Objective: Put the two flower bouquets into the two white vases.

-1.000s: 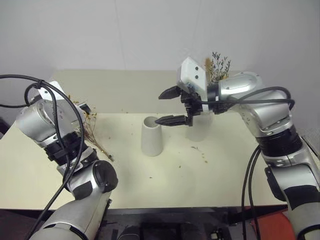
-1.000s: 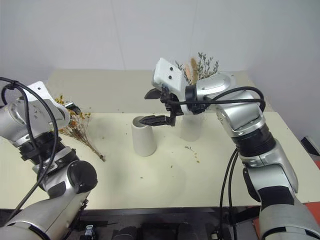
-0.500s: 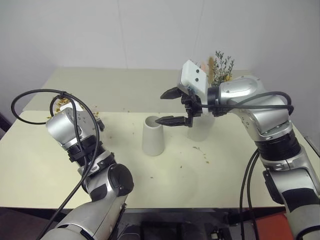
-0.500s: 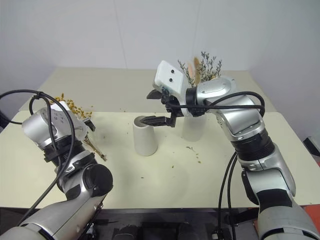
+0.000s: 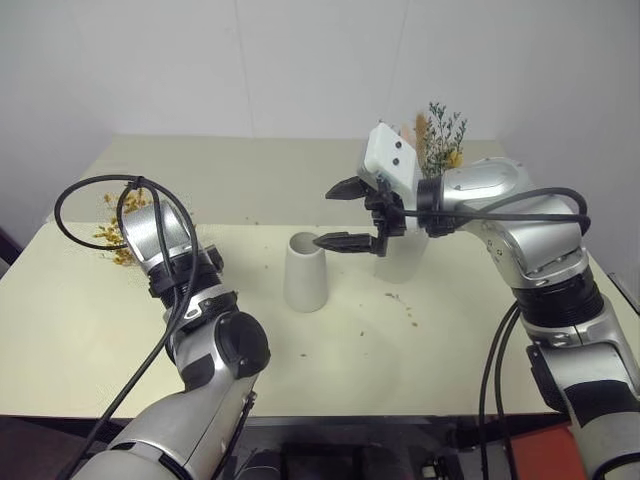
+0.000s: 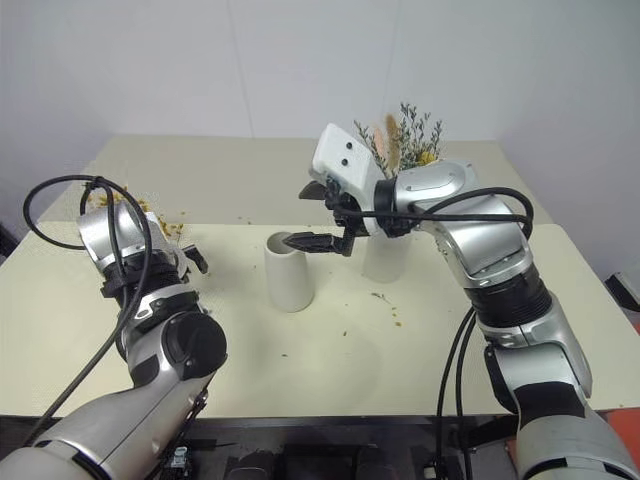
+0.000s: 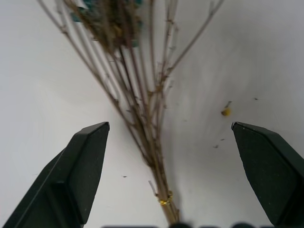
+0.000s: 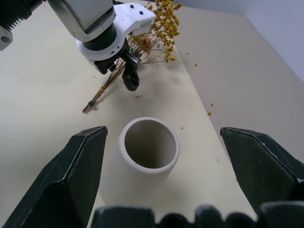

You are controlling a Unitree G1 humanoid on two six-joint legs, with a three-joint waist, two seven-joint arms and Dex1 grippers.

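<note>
Big matte cream table (image 5: 330, 350), smooth, flecked with dry crumbs. On it the cone vase (image 5: 304, 272), plain white, wide-mouthed, empty, no writing anywhere. Just beyond, the rounded vase (image 6: 385, 262) already carries the grey-green sprig bunch (image 6: 405, 135). Right gripper (image 5: 342, 214) hovers above the cone vase, fingers spread wide, gripping nothing. Yellow bunch (image 8: 154, 33) lies flat at the table's left side, wiry brown stems bound by a gold tie. Left gripper (image 7: 171, 156) has dropped over those stems since a second ago, fingers released and straddling them.
</note>
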